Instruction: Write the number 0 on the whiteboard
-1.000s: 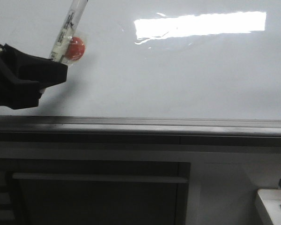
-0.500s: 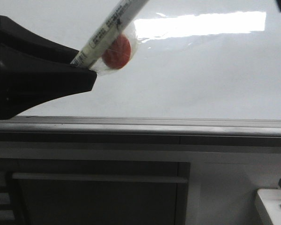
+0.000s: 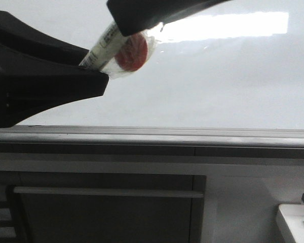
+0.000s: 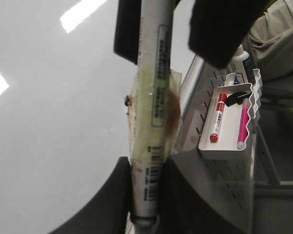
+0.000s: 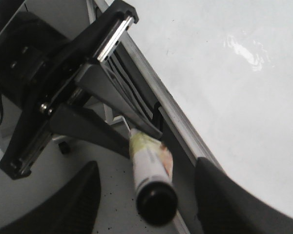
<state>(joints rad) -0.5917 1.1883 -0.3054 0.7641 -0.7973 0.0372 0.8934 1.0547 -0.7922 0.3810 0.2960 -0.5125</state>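
Glossy white whiteboard bears no stroke. Left gripper clamps a white barcoded marker. Right gripper spreads around its free end, contact hidden.

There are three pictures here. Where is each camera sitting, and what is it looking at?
Front: faces forward at the whiteboard; both grippers show, left holding the marker.
Left wrist: looks along the marker past its own jaws, board behind.
Right wrist: looks between its open jaws at the marker's end and the left gripper.
All share the marker.

The white labelled marker pen has its upper end hidden behind the black right hand, itself cut off at the frame's top.
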